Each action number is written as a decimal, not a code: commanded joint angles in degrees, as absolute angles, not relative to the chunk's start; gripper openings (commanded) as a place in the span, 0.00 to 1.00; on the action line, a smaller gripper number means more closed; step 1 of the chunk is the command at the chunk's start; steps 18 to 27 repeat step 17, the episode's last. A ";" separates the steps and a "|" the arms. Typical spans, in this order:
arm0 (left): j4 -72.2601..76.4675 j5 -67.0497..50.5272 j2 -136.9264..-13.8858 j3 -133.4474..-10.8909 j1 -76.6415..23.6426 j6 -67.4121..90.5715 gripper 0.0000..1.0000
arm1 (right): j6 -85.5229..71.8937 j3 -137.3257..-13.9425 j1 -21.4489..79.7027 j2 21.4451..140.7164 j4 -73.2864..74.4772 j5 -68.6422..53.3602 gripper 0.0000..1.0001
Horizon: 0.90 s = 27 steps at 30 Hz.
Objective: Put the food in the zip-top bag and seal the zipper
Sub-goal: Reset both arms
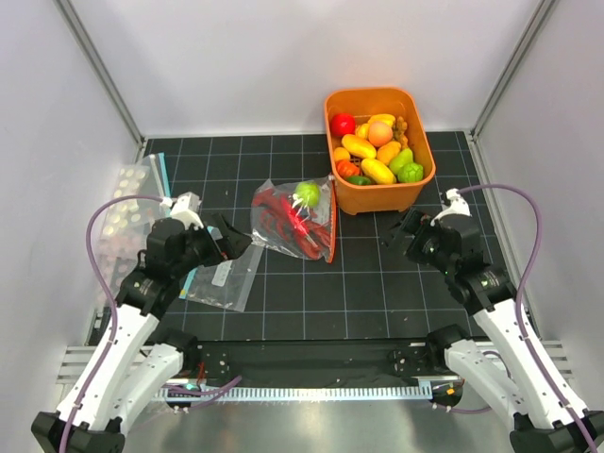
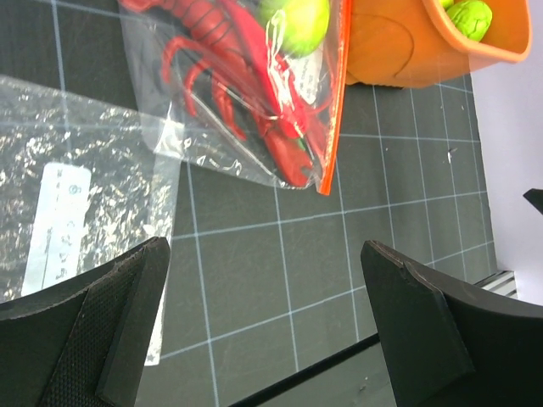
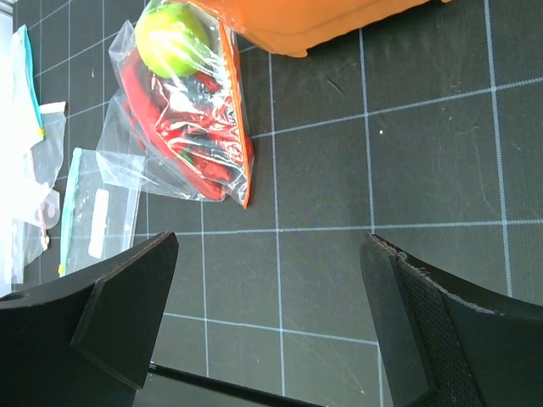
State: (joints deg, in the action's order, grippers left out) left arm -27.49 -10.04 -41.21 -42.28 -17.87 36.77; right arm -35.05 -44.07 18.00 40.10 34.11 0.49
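Note:
The clear zip-top bag (image 1: pixel 294 222) lies on the black mat at centre. Inside it are the red lobster (image 1: pixel 278 215) and the light-green fruit (image 1: pixel 307 193). Its red-orange zipper (image 1: pixel 332 225) runs along the right edge. The bag also shows in the left wrist view (image 2: pixel 246 102) and the right wrist view (image 3: pixel 182 119). My left gripper (image 1: pixel 229 242) is open and empty, just left of the bag. My right gripper (image 1: pixel 404 232) is open and empty, to the bag's right, apart from it.
An orange basket (image 1: pixel 381 193) of yellow, orange and green toy produce stands at the back right, close to the bag. A flat clear bag with a white label (image 1: pixel 225 276) lies under the left gripper. More clear bags (image 1: pixel 132 203) lie at the far left.

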 commanded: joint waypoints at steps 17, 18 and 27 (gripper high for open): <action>-28.13 -7.91 -34.28 -38.50 -17.58 37.00 1.00 | -34.98 -42.98 18.02 37.44 34.02 0.70 0.98; -28.13 -7.91 -34.28 -38.50 -17.58 37.00 1.00 | -34.98 -42.98 18.02 37.44 34.02 0.70 0.98; -28.13 -7.91 -34.28 -38.50 -17.58 37.00 1.00 | -34.98 -42.98 18.02 37.44 34.02 0.70 0.98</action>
